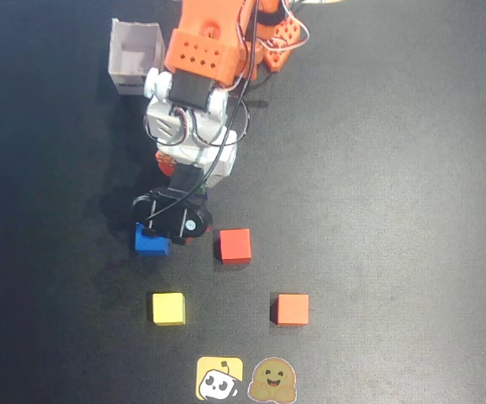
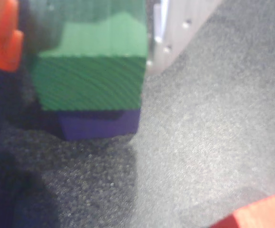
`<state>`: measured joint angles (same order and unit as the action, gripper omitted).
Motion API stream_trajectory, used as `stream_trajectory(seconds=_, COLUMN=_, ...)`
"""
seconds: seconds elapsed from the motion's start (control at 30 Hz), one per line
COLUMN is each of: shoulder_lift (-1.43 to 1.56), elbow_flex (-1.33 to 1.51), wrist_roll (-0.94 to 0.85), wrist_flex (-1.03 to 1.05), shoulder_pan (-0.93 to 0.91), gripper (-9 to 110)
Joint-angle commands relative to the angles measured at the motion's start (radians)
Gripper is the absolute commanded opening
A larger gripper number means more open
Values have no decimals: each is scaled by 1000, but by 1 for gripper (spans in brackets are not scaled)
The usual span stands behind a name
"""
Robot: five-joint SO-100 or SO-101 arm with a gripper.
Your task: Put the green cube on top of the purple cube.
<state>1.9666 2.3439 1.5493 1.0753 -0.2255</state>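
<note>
Green cube (image 2: 92, 71) sits atop purple cube (image 2: 99, 122) (wrist view) — gripper (image 2: 83, 42) jaws flank it; clamped or not, cannot tell.

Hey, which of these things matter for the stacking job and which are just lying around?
Job: green cube, purple cube, claw.

Lying about: blue cube, red cube, yellow cube, orange cube, box, two stickers.

Overhead view is evenly lit and fairly sharp, the arm (image 1: 194, 126) casting a soft shadow to its left; wrist view is blurred close up, green cube (image 2: 92, 71) soft, corners dark
</note>
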Motion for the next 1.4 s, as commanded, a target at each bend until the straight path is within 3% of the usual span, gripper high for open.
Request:
stream_trajectory(seconds=0.0, shoulder_lift=21, elbow_flex=-40, wrist_roll=12, wrist_flex=-8, shoulder_pan=6, gripper=20)
stream_trajectory(seconds=0.47, shoulder_lift=411, elbow_flex=44, wrist_roll=6, wrist_flex=3, shoulder_pan=43, gripper=20)
stream_trajectory(seconds=0.7, shoulder_lift=716, elbow_flex=204, wrist_roll=-20, wrist_flex=35, shoulder_pan=100, gripper=5)
stream_trajectory(seconds=0.93, shoulder_lift=1124, elbow_flex=417, wrist_roll=3, wrist_flex=140, shoulder_pan=190, gripper=0)
stream_trajectory(seconds=1.37, shoulder_lift=1126, elbow_flex=529, wrist_roll=-29, wrist_flex=115, shoulder_pan=242, gripper=0)
